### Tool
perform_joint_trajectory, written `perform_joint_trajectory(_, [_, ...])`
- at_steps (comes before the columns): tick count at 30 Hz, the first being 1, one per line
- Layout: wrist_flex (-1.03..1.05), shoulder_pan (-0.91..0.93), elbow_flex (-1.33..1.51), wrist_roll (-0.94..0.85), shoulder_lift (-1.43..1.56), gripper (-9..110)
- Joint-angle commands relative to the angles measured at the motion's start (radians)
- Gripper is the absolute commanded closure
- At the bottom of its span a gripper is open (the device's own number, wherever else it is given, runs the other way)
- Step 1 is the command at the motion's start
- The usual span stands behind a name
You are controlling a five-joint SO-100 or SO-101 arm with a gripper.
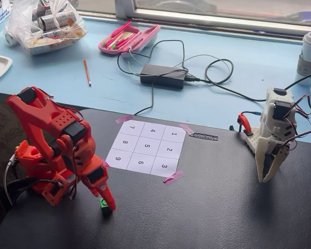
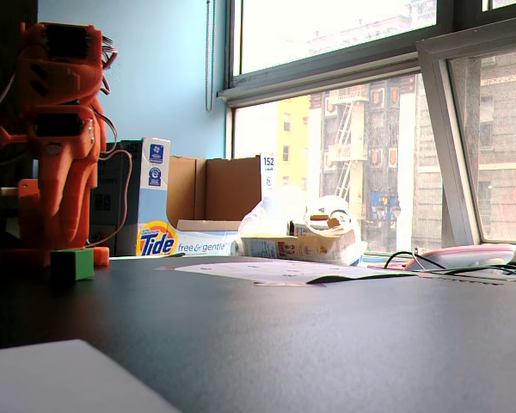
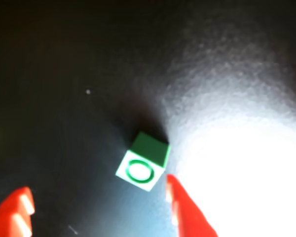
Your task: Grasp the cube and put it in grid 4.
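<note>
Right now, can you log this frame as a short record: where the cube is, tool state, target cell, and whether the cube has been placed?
cube: green cube on the black table, ring mark facing the wrist camera
cube location: off the numbered sheet, near the orange arm's base
tool: orange tool open, fingertips either side of the cube, not clearly touching it
target: cell 4, top row middle in a fixed view, nothing on it
placed: no
other: white arm idle at right

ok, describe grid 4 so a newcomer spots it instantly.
In a fixed view, find the white 3x3 sheet taped to the black table. Grid 4 is the middle cell of its far row, flanked by 7 and 1, above 5.
</note>
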Motion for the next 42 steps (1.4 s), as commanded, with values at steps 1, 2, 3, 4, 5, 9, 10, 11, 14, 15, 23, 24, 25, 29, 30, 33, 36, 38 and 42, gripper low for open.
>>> perform_joint_trajectory(1, [-0.023,0.029,-0.014,0.011,-0.02,59])
perform_joint_trajectory(2, [-0.032,0.029,-0.002,0.014,-0.026,59])
perform_joint_trajectory(3, [-0.044,0.031,0.012,0.015,-0.031,59])
perform_joint_trajectory(4, [-0.06,0.029,0.029,0.017,-0.035,59])
perform_joint_trajectory(5, [-0.08,0.026,0.046,0.017,-0.037,60])
perform_joint_trajectory(9, [-0.115,0.012,0.077,0.023,-0.049,60])
perform_joint_trajectory(10, [-0.12,0.003,0.083,0.023,-0.051,60])
perform_joint_trajectory(11, [-0.129,-0.003,0.091,0.023,-0.052,60])
perform_joint_trajectory(14, [-0.163,-0.026,0.112,0.023,-0.06,60])
perform_joint_trajectory(15, [-0.173,-0.034,0.117,0.023,-0.063,60])
perform_joint_trajectory(23, [-0.198,-0.06,0.12,0.021,-0.08,78])
perform_joint_trajectory(24, [-0.198,-0.058,0.12,0.021,-0.08,82])
perform_joint_trajectory(25, [-0.199,-0.058,0.12,0.023,-0.081,86])
perform_joint_trajectory(29, [-0.199,-0.055,0.12,0.026,-0.086,101])
perform_joint_trajectory(30, [-0.202,-0.055,0.123,0.026,-0.086,101])
perform_joint_trajectory(33, [-0.218,-0.054,0.127,0.021,-0.086,101])
perform_joint_trajectory(36, [-0.221,-0.06,0.124,0.012,-0.087,101])
perform_joint_trajectory(38, [-0.209,-0.06,0.098,0.002,-0.098,101])
perform_joint_trajectory(42, [-0.13,-0.067,-0.049,-0.04,-0.17,101])
